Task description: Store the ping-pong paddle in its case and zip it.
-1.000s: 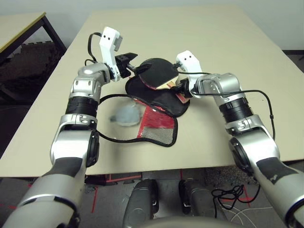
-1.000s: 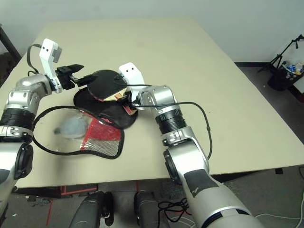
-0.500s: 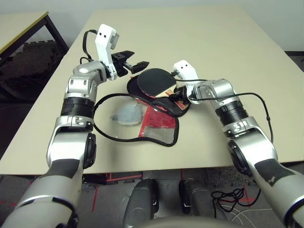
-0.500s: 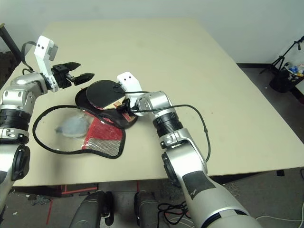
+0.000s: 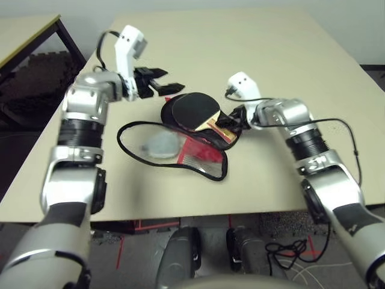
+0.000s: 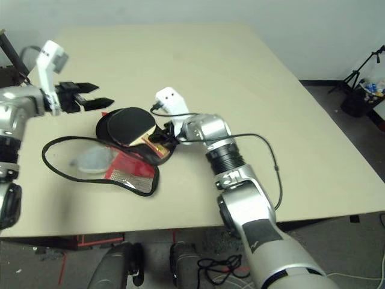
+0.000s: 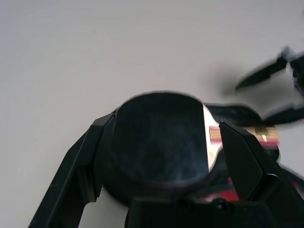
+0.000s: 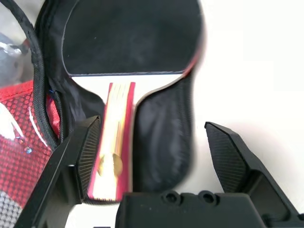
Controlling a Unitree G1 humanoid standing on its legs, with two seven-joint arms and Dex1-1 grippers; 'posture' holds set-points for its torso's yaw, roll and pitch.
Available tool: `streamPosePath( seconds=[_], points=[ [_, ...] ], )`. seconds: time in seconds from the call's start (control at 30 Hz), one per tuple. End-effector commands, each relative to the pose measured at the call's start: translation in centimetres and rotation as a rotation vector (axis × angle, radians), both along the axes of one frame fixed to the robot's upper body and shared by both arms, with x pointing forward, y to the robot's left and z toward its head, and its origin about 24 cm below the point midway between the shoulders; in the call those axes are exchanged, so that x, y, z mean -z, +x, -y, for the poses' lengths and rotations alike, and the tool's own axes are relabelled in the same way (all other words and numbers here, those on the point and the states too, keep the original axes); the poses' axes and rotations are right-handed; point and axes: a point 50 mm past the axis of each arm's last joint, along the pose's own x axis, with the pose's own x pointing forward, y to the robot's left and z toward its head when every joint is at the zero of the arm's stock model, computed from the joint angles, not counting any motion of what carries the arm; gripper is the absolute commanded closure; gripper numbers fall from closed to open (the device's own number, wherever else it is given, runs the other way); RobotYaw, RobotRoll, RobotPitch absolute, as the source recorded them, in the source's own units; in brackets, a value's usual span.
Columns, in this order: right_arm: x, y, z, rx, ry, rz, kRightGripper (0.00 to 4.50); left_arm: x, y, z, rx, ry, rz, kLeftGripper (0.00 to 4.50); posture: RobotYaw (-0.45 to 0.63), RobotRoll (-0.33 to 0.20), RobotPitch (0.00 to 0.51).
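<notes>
Paddle (image 5: 196, 109) lies on the opened case (image 5: 198, 135) mid-worktop (image 5: 271, 54), blade toward the far side, handle toward the right gripper (image 8: 156, 156), whose jaws stand wide and empty beside it. Left gripper (image 5: 161, 84) hovers apart beyond the blade, jaws wide. Bare worktop surrounds them, edges well off.

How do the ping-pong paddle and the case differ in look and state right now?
The ping-pong paddle is rigid, with a round black blade and a wood handle with red stripes; the case is soft fabric with a red mesh panel. The paddle lies on the case's lower half; the case lies unzipped, its flap spread across the table. Both are mostly black.
</notes>
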Motion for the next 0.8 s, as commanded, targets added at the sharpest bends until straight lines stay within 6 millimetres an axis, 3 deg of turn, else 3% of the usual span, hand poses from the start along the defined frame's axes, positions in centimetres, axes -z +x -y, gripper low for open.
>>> streamPosePath(
  seconds=[0.03,0.2,0.37,0.5,0.67,0.8],
  points=[
    [-0.5,-0.2,1.2,0.017,0.018,0.019,0.03,-0.9,-1.1,-2.9,-0.038,0.086,-0.049,0.00,0.09,0.000,0.112],
    [-0.3,-0.2,2.0,0.046,0.017,0.022,0.03,-0.1,-3.5,-7.6,-0.110,0.211,-0.205,0.00,0.10,0.000,0.114],
    [0.1,-0.4,2.5,0.062,0.018,0.013,0.03,2.7,-7.0,-10.3,-0.093,0.318,-0.452,0.00,0.12,0.000,0.120],
    [0.2,-0.4,2.7,0.075,0.020,0.008,0.03,4.8,-9.2,-8.2,0.050,0.280,-0.608,0.00,0.12,0.000,0.126],
    [0.0,-0.3,2.3,0.071,0.025,0.011,0.03,5.4,-8.8,-4.2,0.139,0.198,-0.572,0.00,0.11,0.000,0.125],
    [-0.1,-0.3,1.4,0.047,0.011,0.021,0.03,5.6,-8.4,-2.5,0.171,0.174,-0.546,0.00,0.10,0.000,0.125]
  ],
)
